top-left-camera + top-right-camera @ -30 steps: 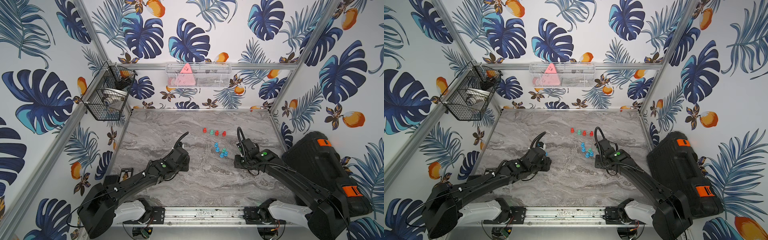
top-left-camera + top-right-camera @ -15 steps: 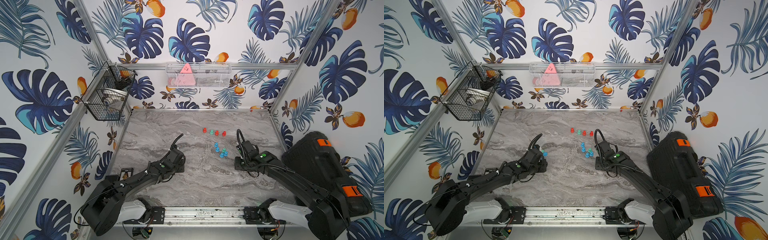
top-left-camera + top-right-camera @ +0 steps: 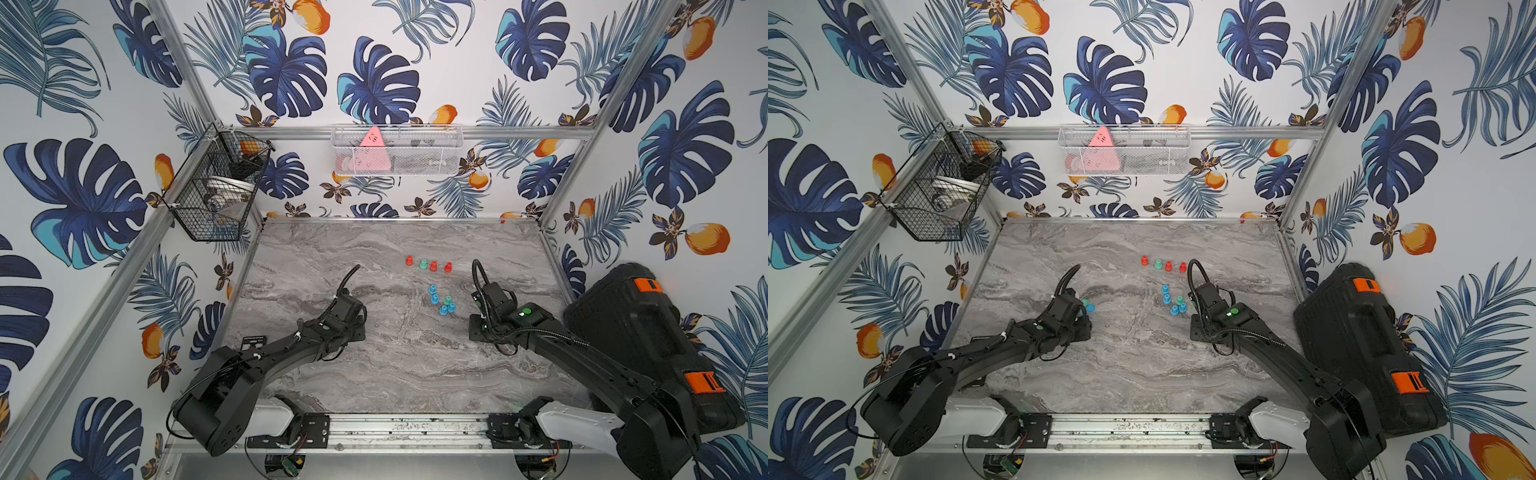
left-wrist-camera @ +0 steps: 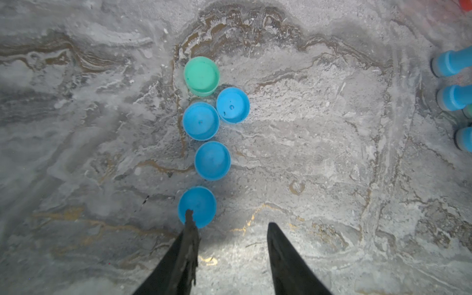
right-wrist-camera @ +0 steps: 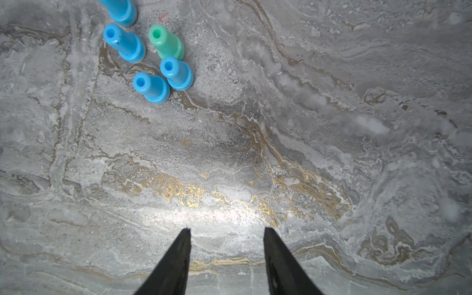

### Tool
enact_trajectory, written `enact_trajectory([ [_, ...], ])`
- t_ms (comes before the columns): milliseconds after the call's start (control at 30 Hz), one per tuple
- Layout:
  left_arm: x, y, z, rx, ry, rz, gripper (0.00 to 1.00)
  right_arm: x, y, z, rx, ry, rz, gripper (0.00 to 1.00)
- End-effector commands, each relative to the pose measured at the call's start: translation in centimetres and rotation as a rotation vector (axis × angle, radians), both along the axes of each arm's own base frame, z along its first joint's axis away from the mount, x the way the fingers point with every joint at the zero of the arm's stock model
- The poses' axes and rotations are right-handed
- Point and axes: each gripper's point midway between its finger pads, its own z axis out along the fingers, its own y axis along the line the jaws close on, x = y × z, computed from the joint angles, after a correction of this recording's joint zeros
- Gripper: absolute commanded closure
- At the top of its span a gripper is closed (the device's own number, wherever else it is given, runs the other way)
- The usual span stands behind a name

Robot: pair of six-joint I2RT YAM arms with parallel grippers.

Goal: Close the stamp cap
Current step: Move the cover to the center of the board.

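**Two tools spread, no cap taken yet**

The left tool [image 4: 229, 217] is spread and empty. One fingertip [image 4: 189, 222] overlaps the nearest cap [image 4: 197, 205], which is outside the jaws. In the last second its arm [image 3: 291, 345] shifted a little sideways, so I judge it is lining up the pick. Five caps [image 4: 212, 161] lie on the bench [image 4: 332, 166], mouths up. The right tool [image 5: 227, 229] is spread and empty also. Near it the stamps [image 5: 152, 86] stand upright, long axis vertical, stems up.
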Motion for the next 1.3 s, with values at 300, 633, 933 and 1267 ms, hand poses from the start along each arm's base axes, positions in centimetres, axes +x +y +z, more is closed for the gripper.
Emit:
enact_trajectory([
  [300,1.7,-0.4,-0.3,-0.020,-0.020,0.018,0.51,0.2,-0.2,0.4,-0.006,-0.022,-0.017,0.51],
  [633,2.1,-0.7,-1.0,-0.018,-0.003,0.014,0.51,0.2,-0.4,0.7,-0.006,-0.026,-0.023,0.51],
  [933,1.7,-0.5,-1.7,-0.005,0.020,0.015,0.52,0.2,-0.4,0.9,-0.004,-0.029,-0.025,0.51],
  [1267,0.2,-0.2,-2.2,-0.014,0.048,0.002,0.52,0.1,-0.4,1.1,-0.004,-0.030,-0.027,0.51],
])
